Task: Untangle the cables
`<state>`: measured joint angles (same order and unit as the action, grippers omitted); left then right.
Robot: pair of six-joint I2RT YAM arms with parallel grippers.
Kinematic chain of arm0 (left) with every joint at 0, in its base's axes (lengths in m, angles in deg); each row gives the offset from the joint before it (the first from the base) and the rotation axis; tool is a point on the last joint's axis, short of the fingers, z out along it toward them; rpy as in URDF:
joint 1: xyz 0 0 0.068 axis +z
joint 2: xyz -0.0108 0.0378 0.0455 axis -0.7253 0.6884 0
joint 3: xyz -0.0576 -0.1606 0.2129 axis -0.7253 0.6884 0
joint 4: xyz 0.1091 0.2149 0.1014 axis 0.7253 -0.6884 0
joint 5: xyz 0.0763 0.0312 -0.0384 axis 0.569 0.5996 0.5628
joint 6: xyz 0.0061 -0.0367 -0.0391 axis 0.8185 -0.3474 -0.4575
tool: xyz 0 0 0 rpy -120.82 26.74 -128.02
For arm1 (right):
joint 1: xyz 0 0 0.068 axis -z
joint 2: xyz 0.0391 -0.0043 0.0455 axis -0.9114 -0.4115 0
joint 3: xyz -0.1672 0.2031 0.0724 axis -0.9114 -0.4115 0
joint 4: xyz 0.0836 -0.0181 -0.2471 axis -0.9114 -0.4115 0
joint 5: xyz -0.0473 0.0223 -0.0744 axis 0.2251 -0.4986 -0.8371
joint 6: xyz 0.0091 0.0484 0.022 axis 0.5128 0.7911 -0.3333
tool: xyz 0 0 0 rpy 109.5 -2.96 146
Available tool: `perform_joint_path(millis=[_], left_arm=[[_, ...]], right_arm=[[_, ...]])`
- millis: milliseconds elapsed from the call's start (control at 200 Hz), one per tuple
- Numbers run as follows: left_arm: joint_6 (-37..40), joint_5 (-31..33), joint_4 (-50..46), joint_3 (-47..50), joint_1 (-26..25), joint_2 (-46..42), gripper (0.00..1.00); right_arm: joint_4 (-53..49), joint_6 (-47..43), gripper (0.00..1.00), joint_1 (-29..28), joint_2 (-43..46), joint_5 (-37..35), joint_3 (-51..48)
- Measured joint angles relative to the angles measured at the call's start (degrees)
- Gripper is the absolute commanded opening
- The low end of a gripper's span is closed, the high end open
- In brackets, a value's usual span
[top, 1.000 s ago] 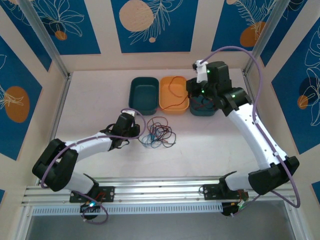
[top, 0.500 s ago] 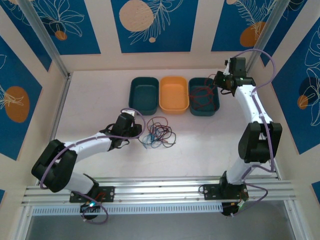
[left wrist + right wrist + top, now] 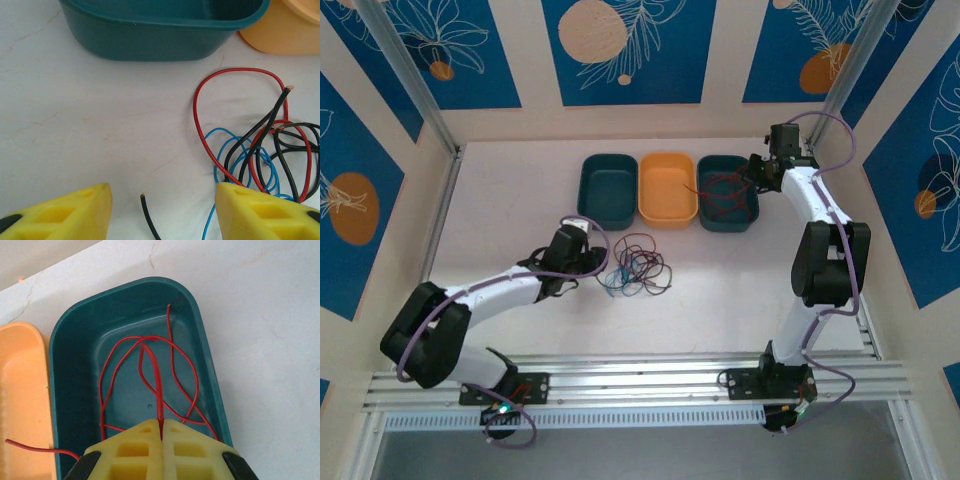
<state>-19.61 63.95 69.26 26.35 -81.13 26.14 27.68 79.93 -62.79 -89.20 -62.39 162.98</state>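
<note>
arms (image 3: 510, 292): white shells, black joints | purple cables (image 3: 608, 248): thick, looped along each arm | fingers (image 3: 55, 212): yellow plastic, square recesses | bases (image 3: 510, 385): black, green light

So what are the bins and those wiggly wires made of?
Left teal bin and orange bin: probably moulded plastic, smooth, faintly shiny, rounded rims. Cables: likely metal inside coloured plastic coating; the black cable's cut tip looks bare and coppery.

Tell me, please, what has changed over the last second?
The right claw, shut on the red cable, swung rightward, dragging that cable out of the orange bin into the right teal bin; a tail still crosses the orange one. The left claw and the tangle stayed in place.
</note>
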Motion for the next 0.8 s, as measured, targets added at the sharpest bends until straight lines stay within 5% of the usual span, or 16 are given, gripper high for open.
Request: perform_joint_path(millis=[800], left_arm=[[0.00,0.52,-1.25,0.61,0.00,-2.69,0.60]], right_arm=[[5.57,2.54,0.00,0.63,6.19,-3.61,-7.89]])
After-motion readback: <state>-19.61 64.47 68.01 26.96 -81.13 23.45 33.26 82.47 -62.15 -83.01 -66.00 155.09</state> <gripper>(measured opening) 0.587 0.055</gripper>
